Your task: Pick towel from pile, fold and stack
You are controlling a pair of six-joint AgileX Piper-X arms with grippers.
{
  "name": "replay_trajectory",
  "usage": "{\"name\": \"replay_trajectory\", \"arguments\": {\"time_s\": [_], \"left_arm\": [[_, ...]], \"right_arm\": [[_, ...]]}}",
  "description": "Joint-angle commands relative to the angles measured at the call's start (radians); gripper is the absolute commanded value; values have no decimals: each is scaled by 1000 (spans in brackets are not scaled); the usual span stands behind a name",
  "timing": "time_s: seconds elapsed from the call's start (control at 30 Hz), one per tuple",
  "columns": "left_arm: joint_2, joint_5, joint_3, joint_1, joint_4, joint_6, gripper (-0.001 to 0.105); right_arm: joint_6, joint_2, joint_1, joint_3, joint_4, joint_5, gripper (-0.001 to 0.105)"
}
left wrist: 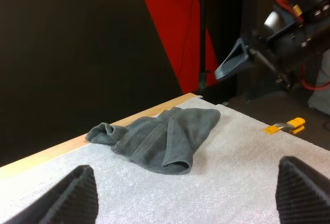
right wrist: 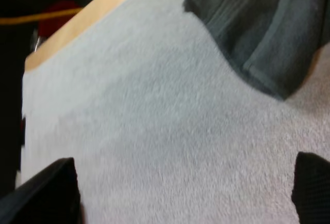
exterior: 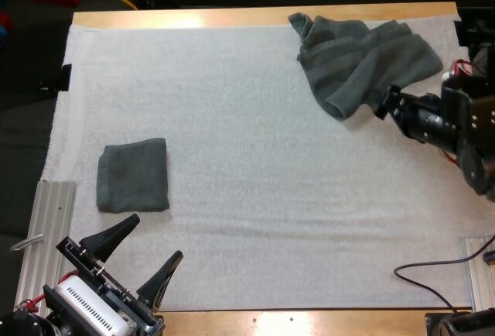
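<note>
Crumpled towel point(exterior: 360, 61): dark grey-green, bunched, ridged folds, rolled hem. Lies far right on mat point(exterior: 247, 158), reaching its far edge. Long axis approx left-right, w/ one lobe drooping toward near side. Folded towel point(exterior: 133, 175): flat, near-square, at near left, edges parallel w/ mat. L gripper point(exterior: 157, 237) spread wide, empty, just near of folded towel. R gripper point(exterior: 385, 104): fingers apart, empty, at crumpled towel's near-right edge.
</note>
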Motion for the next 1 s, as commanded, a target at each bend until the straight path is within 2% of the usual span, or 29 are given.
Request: {"name": "replay_trajectory", "arguments": {"time_s": [0.0,0.47,0.6,0.97], "left_arm": [[2,8,-7,-5,-10,-11,69],[2,8,-7,-5,-8,-37,69],[2,8,-7,-5,17,-52,69],[2,8,-7,-5,35,-40,69]], "right_arm": [[29,20,1,-9,-29,6,81],[159,286,1,-9,-249,-23,81],[167,364,1,-9,-308,-28,81],[283,564,7,-9,-494,-30,81]]}}
